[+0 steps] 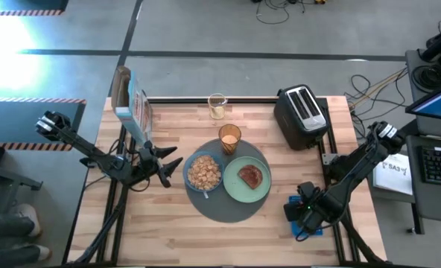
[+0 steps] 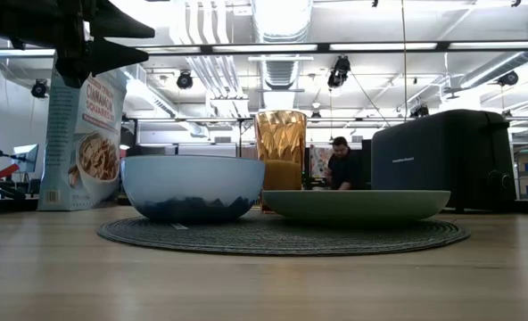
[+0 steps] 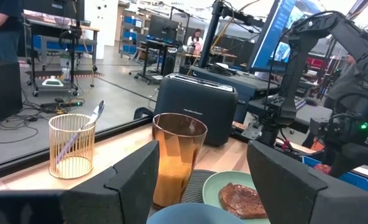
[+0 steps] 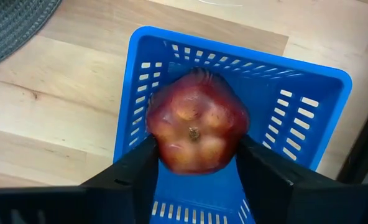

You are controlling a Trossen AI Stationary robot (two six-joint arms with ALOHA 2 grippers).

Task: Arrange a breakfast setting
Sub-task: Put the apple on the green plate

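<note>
Right wrist view: my right tool [image 4: 195, 163] clamps the red fruit [image 4: 196, 129] (smooth, bruisable) across its widest part; left tool [image 3: 199, 180] released.

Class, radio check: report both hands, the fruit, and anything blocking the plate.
Right hand shut on red fruit over blue basket. Left hand open, beside cereal bowl. Toast occupies the plate.

The left arm reaches in from the table's left edge, its dark two-finger left gripper [image 1: 172, 170] held level above the wood, fingers [image 3: 134, 180] spread wide apart with nothing between them. The right arm folds back from the right edge toward the near right corner, and its right gripper [image 4: 196, 165] points downward, both dark fingers pressed against the sides of a round red fruit [image 4: 196, 129].
</note>
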